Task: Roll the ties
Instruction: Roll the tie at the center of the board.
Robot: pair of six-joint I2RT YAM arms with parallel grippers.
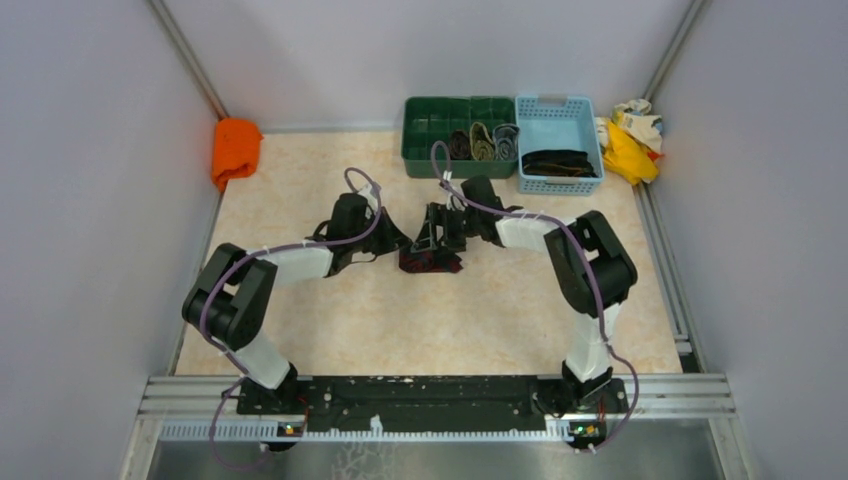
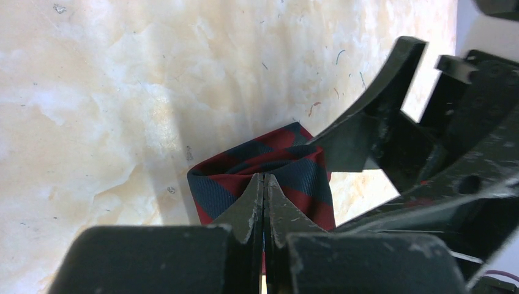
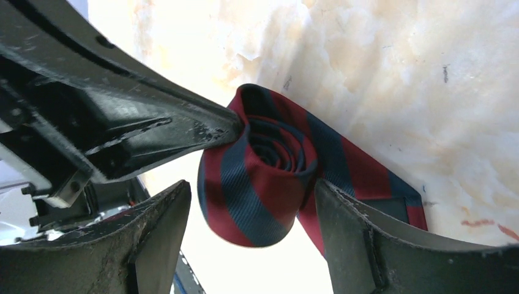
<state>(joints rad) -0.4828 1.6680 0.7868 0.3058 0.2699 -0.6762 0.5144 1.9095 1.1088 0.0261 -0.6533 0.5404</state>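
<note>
While straddling the soft, spiral-rolled red-and-navy striped tie point(image 3: 269, 184) with right gripper point(image 3: 251, 193) spread wide, presses clamped-shut left gripper point(image 2: 263, 184) wedge tips against its rim.

Soft, even overhead light fills the top view, with faint shadows under my arms. At my wrists, glare bleaches the marbled table point(image 2: 122, 92); my right fingers point(image 3: 153, 245) loom dark and slightly blurred, while the tie point(image 3: 263, 177) is sharp.

Marbled table point(image 1: 450, 330): rolled red tie point(image 1: 430, 263), green bin point(image 1: 425, 166), blue basket point(image 1: 560, 186).
</note>
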